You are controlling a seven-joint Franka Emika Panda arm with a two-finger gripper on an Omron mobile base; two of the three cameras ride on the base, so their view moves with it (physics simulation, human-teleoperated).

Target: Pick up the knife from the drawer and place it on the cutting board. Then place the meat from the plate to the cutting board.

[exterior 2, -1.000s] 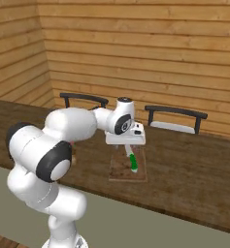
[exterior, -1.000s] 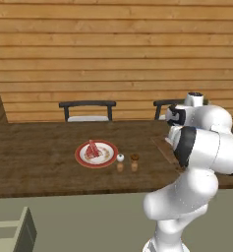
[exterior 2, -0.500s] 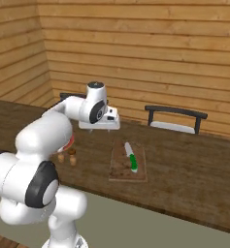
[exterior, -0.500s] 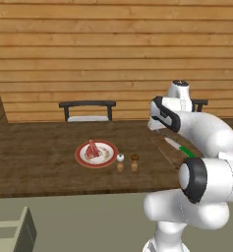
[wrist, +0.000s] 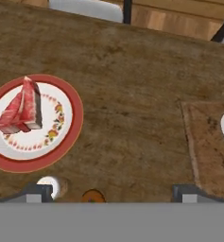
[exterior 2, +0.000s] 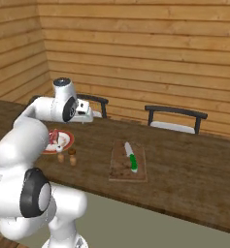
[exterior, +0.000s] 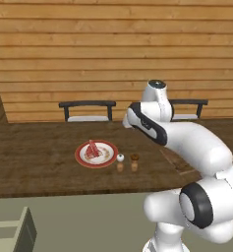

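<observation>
While your gripper [wrist: 108, 191] hangs spread wide and empty above the table [wrist: 127, 71], the arm reaches forward over it. On the left, the meat [wrist: 21, 106] sits on the plate [wrist: 68, 127]; off to the right, the knife [exterior 2: 131, 156] lies on the cutting board [exterior 2: 119, 167].

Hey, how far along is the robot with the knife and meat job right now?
Done: the knife with the green handle lies on the cutting board. In hand: nothing; the gripper is open and empty, above the table between the plate and the board. Left: the meat sits on the plate and has yet to be picked up and set on the board.
</observation>
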